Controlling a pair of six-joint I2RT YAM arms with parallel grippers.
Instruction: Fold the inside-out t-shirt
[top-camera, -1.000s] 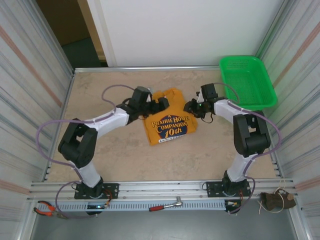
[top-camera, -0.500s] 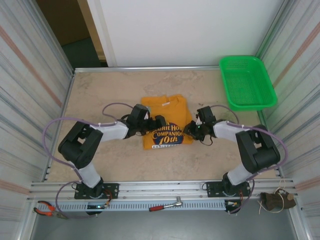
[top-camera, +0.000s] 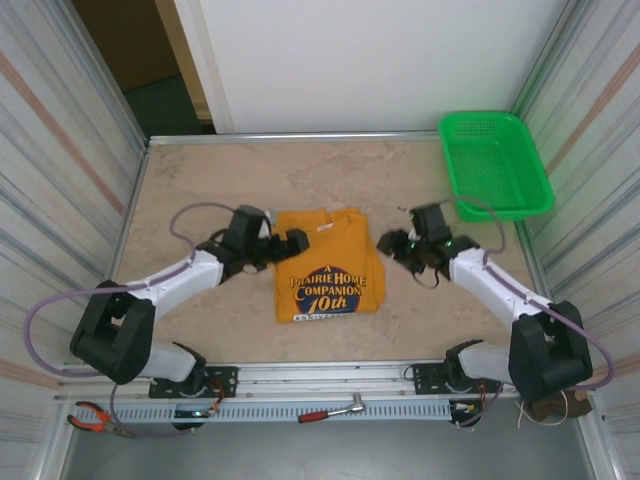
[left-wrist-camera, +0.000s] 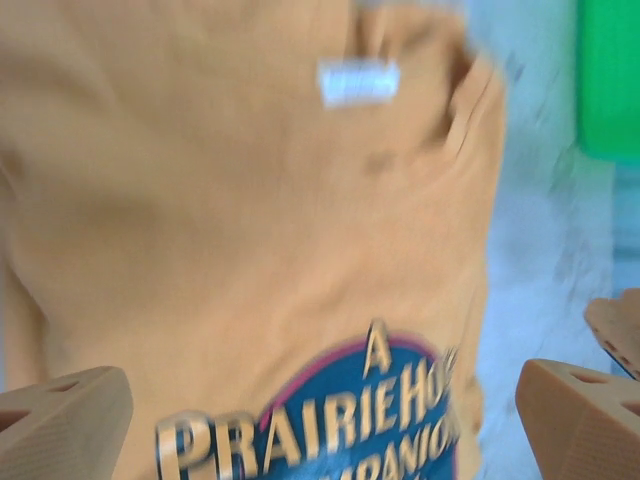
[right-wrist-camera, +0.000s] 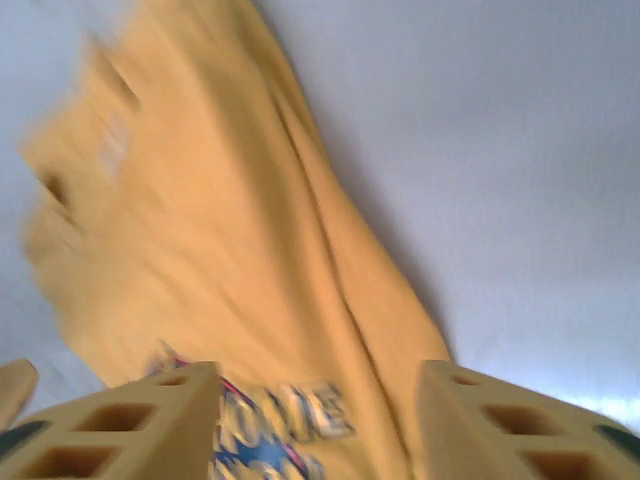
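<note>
Top external: you've got the inside-out t-shirt (top-camera: 325, 270) lying flat on the table (top-camera: 220, 190), folded to a rough rectangle, navy logo (top-camera: 325, 287) face up. The green basket (top-camera: 495, 165) sits well apart, up and right of the shirt.

The left arm is low, its forearm running in to the shirt's upper left edge. The left gripper (top-camera: 295, 240) is spread wide and holds nothing. Its fingers (left-wrist-camera: 60, 420) are over the shirt's upper left edge.

The right arm has its elbow back and its forearm angled to the shirt's upper right edge. The right gripper (top-camera: 385, 243) is parted and empty (wrist view blurred). Its fingers (right-wrist-camera: 120, 425) are clear of the cloth.
</note>
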